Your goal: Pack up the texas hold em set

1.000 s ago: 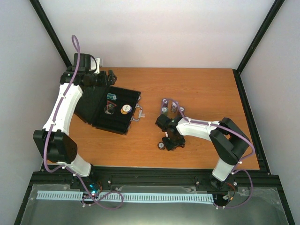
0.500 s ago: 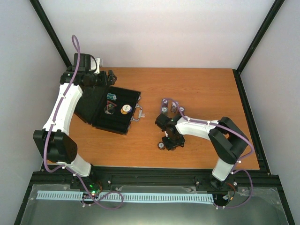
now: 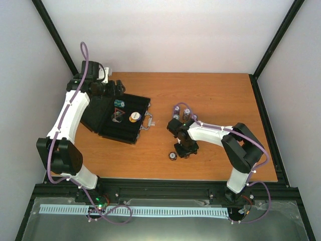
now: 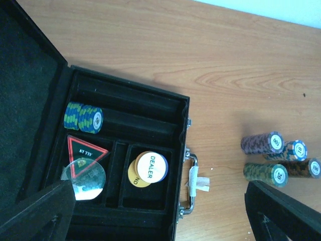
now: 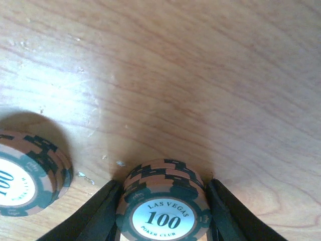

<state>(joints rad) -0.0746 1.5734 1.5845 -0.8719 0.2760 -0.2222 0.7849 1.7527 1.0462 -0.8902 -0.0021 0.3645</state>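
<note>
Looking down from overhead, found the black case [image 3: 123, 118] lying open on the left half of the wooden table [image 3: 220, 93], lid thrown back toward the left arm, handle [image 4: 189, 183] facing right with a white tag [image 4: 199, 184] on it. Logged the left gripper [image 4: 160, 201] hanging above the case, fingers [image 4: 42, 216] spread wide and gripping nothing. Saw in the tray, through the left wrist camera, a green-and-blue chip stack [image 4: 83, 117] lying on its side in a long slot, a dark triangular token [image 4: 86, 149] with red edging below it, a clear disc [image 4: 84, 173] overlapping the token's lower tip, and in the next compartment a white DEALER disc [image 4: 152, 166] resting partly over a yellow disc [image 4: 133, 176]. Counted, on bare wood right of the handle, a purple stack [image 4: 261, 143], a blue stack [image 4: 295, 149], a green stack [image 4: 265, 172] and an orange stack [image 4: 303, 168], all four upright, huddled close together and apart from the case. Noted the right gripper [image 3: 185, 148] low over the table nearer the arm bases, narrowed onto a brown chip stack [image 5: 163, 193] marked 100, one finger [image 5: 93, 216] pressed to each side. Could not tell whether lifted or resting on the wood. Marked a second brown stack [image 5: 27, 173] lying flat just beside, to the left in the right wrist view, clear of the fingers.
</note>
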